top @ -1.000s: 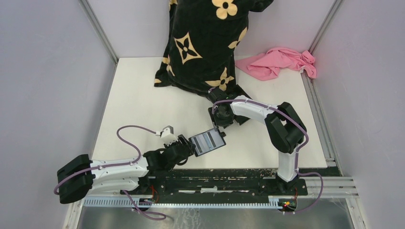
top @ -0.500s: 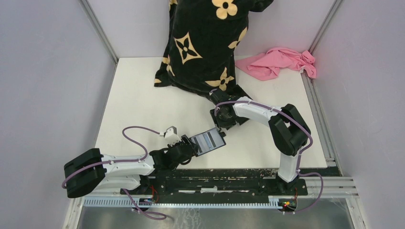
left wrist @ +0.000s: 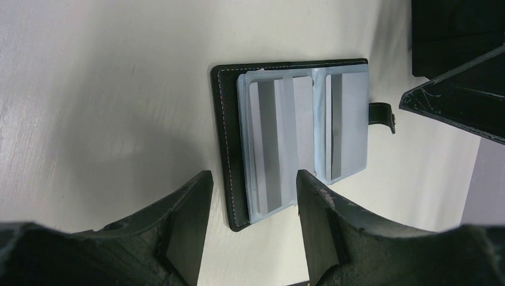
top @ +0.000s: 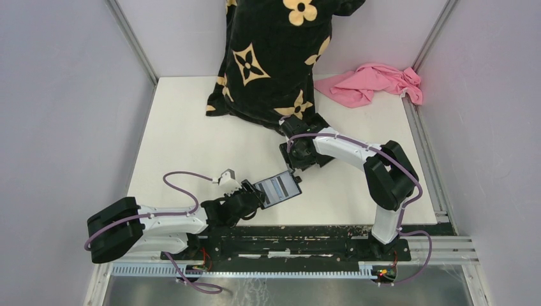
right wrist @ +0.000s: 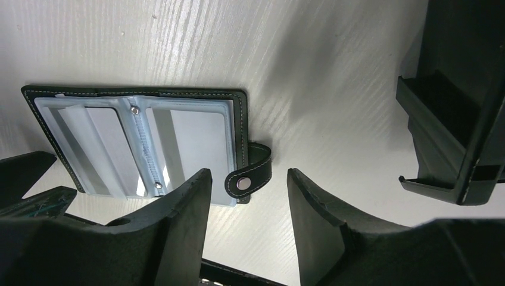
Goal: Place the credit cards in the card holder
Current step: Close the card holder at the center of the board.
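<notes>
Access to the grey pockets is given by the card holder (left wrist: 292, 143) being laid open and flat on the desk (left wrist: 89, 89), inner side up. The left fingers (left wrist: 184, 226) are spread and empty over one end of it, seemingly so that it can be steadied. The right fingers (right wrist: 178, 226) are likewise parted and empty beside the snap strap (right wrist: 253, 173). Whether credit cards are already pocketed cannot be told.
</notes>
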{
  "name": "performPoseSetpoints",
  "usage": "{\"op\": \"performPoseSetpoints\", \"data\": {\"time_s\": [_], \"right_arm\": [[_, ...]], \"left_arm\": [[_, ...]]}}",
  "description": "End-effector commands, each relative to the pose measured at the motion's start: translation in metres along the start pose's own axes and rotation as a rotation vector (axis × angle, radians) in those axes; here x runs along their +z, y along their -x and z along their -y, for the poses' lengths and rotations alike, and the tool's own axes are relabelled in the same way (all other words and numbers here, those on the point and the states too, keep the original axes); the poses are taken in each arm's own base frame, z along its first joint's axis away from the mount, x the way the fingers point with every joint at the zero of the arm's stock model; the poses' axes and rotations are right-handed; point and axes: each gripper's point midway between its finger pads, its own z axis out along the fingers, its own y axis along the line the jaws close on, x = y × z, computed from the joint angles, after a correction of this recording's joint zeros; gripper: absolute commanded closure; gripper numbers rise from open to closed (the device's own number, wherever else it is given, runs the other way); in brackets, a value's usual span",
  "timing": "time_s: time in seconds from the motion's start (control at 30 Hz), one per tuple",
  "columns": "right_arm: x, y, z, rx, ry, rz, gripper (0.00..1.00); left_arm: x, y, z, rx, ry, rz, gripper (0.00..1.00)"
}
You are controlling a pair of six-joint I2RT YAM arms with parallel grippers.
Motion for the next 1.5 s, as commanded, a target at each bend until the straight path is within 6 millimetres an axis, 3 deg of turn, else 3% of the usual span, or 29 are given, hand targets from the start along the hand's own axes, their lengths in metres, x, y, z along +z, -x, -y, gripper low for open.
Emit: {"op": "performPoseSetpoints", "data": {"time_s": [0.0,0.23,0.83,1.27,1.47], "right_arm": [[-0.001,-0.001,-0.003,-0.005,0.017,0.008,0.43],[0.010,-0.014,-0.001,-0.007,0.023,-0.028,0.37],[0.040,-0.042,-0.005,0.078,0.140,-0.107,0.36],[0.038,-0.041,-0.011,0.073,0.186,-0.109,0.40],[0.039,-0.046,-0.008,0.069,0.176,-0.116,0.49]], "left_arm": [[0.002,-0.004,-0.020,-0.005,0.068,-0.005,0.38],[0.004,-0.006,-0.022,-0.024,0.056,-0.008,0.38],[0.005,-0.003,-0.027,-0.053,0.044,-0.001,0.38],[0.008,0.010,-0.003,-0.065,-0.024,0.038,0.39],[0.007,0.015,0.012,-0.075,-0.064,0.051,0.39]]}}
